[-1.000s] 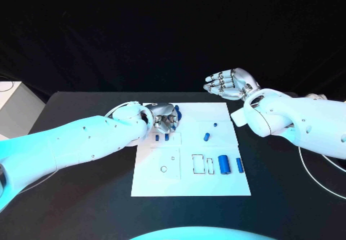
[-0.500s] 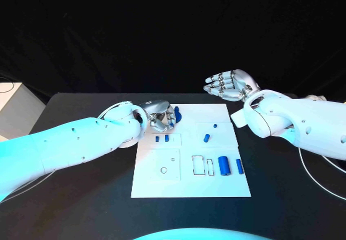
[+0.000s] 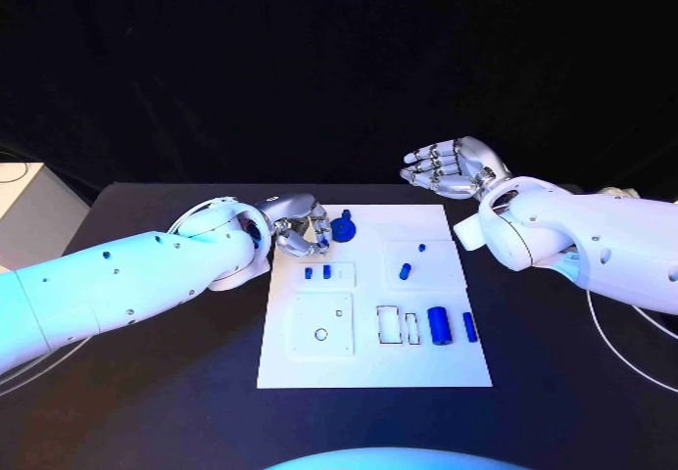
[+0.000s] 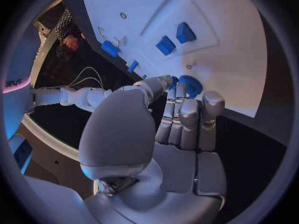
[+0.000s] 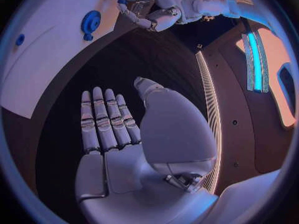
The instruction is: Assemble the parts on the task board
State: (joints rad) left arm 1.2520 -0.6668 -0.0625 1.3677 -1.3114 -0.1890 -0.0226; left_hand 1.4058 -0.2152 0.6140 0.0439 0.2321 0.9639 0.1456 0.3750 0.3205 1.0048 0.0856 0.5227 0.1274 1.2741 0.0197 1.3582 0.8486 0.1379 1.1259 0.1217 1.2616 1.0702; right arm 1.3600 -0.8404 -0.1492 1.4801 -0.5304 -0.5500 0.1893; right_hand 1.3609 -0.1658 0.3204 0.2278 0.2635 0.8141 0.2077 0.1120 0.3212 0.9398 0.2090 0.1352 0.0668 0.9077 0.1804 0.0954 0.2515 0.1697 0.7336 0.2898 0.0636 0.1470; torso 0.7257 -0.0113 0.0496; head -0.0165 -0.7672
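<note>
Blue gear [image 3: 345, 232] at board [image 3: 374, 367] far edge; left hand [image 3: 300, 227] beside it, grasp unclear. Right hand [image 3: 450, 165] empty, fingers curled. Next: seat gear.

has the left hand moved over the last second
Yes. The left hand has lifted a little at the far left corner of the task board, near the blue gear.

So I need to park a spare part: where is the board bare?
The task board's near strip, below the slots and the cylinders, is bare. The far left corner is crowded: the left hand is at the blue gear.
</note>
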